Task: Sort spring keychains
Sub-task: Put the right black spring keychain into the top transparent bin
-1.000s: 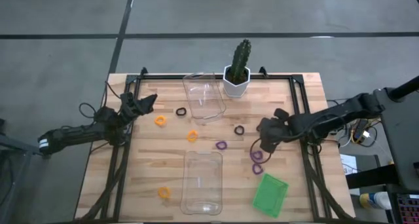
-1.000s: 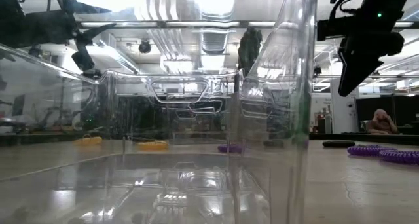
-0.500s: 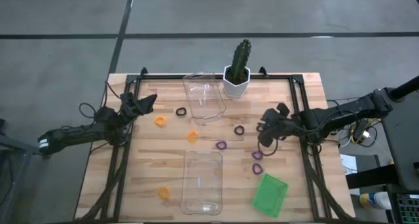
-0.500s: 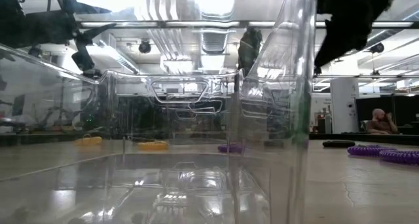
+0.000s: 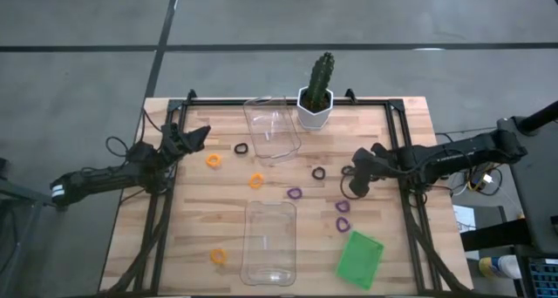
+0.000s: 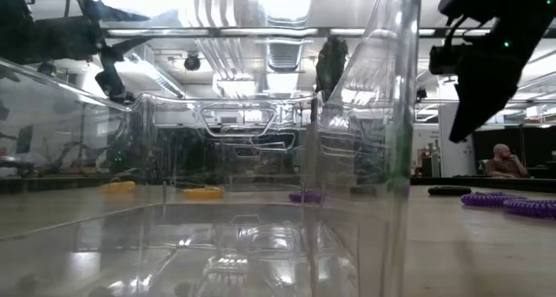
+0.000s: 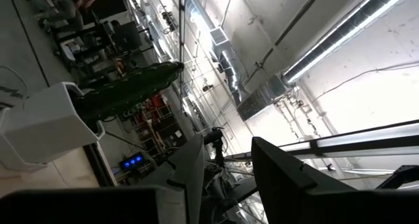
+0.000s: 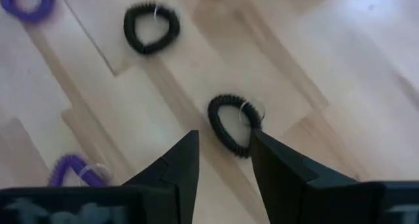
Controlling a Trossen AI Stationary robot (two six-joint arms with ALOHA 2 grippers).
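Small spring keychains lie flat on the wooden table: black ones (image 5: pixel 241 148) (image 5: pixel 318 172), orange ones (image 5: pixel 214 160) (image 5: pixel 256 181) (image 5: pixel 218 256) and purple ones (image 5: pixel 295 193) (image 5: pixel 343 206) (image 5: pixel 343 223). My right gripper (image 5: pixel 352 186) hangs open over the table's right half. In the right wrist view its fingers (image 8: pixel 222 160) point at another black keychain (image 8: pixel 232 124) just ahead of their tips without touching it. My left gripper (image 5: pixel 199 134) waits open and empty at the far left, raised, as its wrist view (image 7: pixel 229 165) shows.
One clear tray (image 5: pixel 272 126) stands at the far middle and another (image 5: pixel 268 242) at the near middle. A flat green tray (image 5: pixel 360 259) lies at the near right. A potted cactus (image 5: pixel 316 93) stands at the far edge. A dark frame rail (image 5: pixel 403 150) runs beside my right arm.
My right gripper has risen, then come back down over the black keychain at the table's right half. No keychain has moved.
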